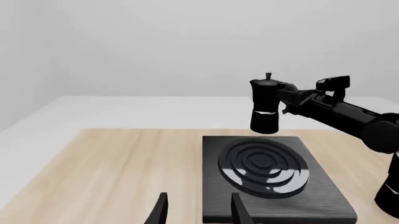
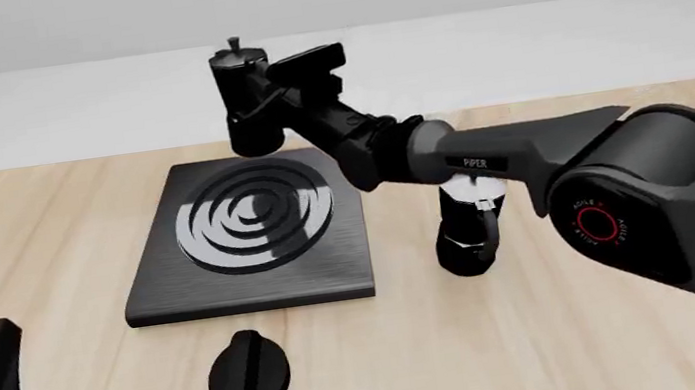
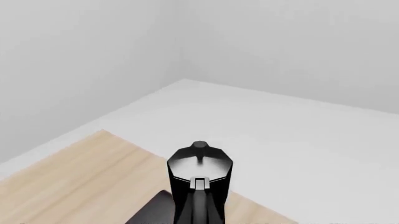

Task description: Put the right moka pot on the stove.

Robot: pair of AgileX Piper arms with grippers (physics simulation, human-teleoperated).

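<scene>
Front view: the right gripper (image 2: 266, 105) is clamped on the right moka pot (image 2: 247, 102), held in the air above the far edge of the stove (image 2: 244, 231).
Left gripper (image 1: 196, 211): parted, empty, low near the table.
Risk: released this far back, the pot could land off the burner rings and tip.
Second pot (image 2: 468, 229): stands under the right arm, which could knock it.

Right moka pot (image 2: 247, 102) is held upright in the air, clear above the far edge of the stove (image 2: 254, 286). Black faceted body, silvery lid w/ knob on top. Stove is laid flat on the table: black rectangular slab, concentric silvery-grey burner rings, nothing set on it.
</scene>
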